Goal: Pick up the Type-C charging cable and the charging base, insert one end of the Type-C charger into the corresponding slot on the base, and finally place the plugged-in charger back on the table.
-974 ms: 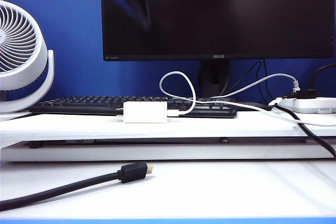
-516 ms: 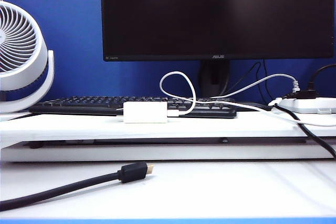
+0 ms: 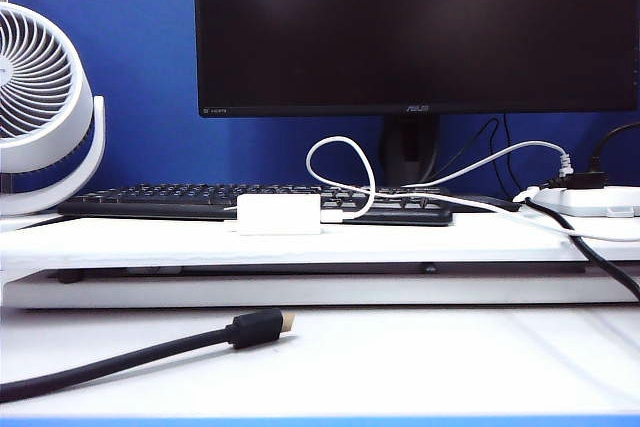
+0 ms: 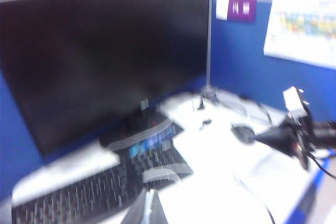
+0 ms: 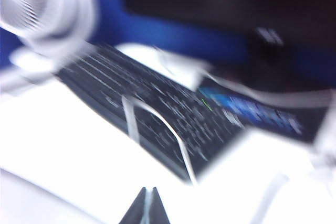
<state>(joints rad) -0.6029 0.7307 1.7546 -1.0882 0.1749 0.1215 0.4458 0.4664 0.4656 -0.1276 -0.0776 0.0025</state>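
The charging base [image 3: 279, 214] is a small white block lying on the raised shelf of the table [image 3: 150, 242], in front of the keyboard. The Type-C charging cable [image 3: 341, 139] loops up behind it, and its white plug end [image 3: 331, 215] meets the base's right side. Neither gripper appears in the exterior view. In the blurred left wrist view my left gripper [image 4: 148, 208] is shut and empty, high above the keyboard [image 4: 79, 198]. In the blurred right wrist view my right gripper [image 5: 147, 195] is also shut and empty, above the white desk, with the cable's loop [image 5: 157, 116] ahead.
A black monitor [image 3: 415, 27] stands behind the keyboard [image 3: 180, 199]. A white fan [image 3: 40, 97] is at the left, and a white power strip [image 3: 590, 199] with cords is at the right. A thick black cable with a gold-tipped plug [image 3: 255, 327] lies on the lower desk.
A dark blur over the monitor's upper left one second ago has gone from the exterior view. The base, cable and black plug have not moved.
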